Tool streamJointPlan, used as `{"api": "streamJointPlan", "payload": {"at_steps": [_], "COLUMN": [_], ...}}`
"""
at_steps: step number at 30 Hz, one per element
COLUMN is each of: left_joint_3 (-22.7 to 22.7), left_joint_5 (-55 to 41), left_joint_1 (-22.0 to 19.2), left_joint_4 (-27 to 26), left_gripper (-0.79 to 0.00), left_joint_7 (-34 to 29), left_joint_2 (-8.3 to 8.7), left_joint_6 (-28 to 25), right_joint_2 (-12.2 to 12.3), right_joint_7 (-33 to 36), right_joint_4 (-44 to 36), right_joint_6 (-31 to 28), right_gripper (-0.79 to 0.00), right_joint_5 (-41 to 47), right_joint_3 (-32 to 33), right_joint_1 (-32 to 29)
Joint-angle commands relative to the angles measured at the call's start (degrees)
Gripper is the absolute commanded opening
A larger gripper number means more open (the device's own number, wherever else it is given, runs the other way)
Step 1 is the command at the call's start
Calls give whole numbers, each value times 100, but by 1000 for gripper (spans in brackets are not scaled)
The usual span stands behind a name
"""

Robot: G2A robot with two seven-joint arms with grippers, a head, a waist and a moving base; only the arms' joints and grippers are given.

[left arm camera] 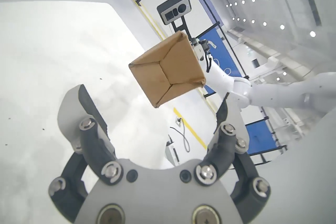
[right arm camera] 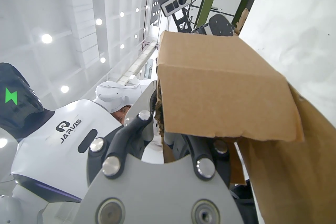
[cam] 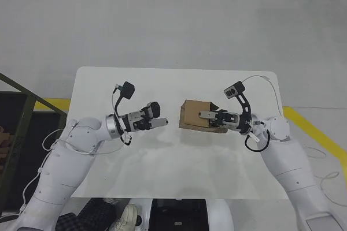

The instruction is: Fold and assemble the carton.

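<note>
Over the middle of the tabletop, a little toward its right edge, the brown carton lies on its side in the clamp of the right gripper, which is closed on one cardboard wall at the carton's open end, one finger outside and the other inside. The carton is held well clear of the tabletop. The left gripper hovers close by on the side toward the left edge, its fingers spread wide and holding nothing, aimed at the carton's closed end, where four flaps meet flush.

The step in hand appears to be bracing that finished end so that the open end can be dealt with. Done well, the left gripper would come in square to the closed face and press or pinch near an edge, not at the centre seam, where the flaps could be pushed inward. The right gripper's hold on the wall looks narrow, so any push should be gentle and along the carton's length, lest it twist out
</note>
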Motion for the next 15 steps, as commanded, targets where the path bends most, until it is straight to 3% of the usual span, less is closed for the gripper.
{"api": "streamJointPlan", "payload": {"at_steps": [1,9,15], "left_joint_3": [-42,-182,-167], "left_joint_5": [521,2409,4245], "left_joint_1": [41,130,190], "left_joint_4": [-39,-157,-291], "left_gripper": [0,0,0], "left_joint_7": [259,1403,2509], "left_joint_2": [3,-19,-79], "left_joint_6": [-343,-1450,-1700], "right_joint_2": [8,33,27], "right_joint_7": [37,61,54], "right_joint_4": [78,170,189], "right_joint_6": [124,441,568], "right_gripper": [-785,-785,-785], "right_joint_5": [22,-101,-174], "right_joint_3": [36,92,38], "right_joint_1": [57,179,221]}}
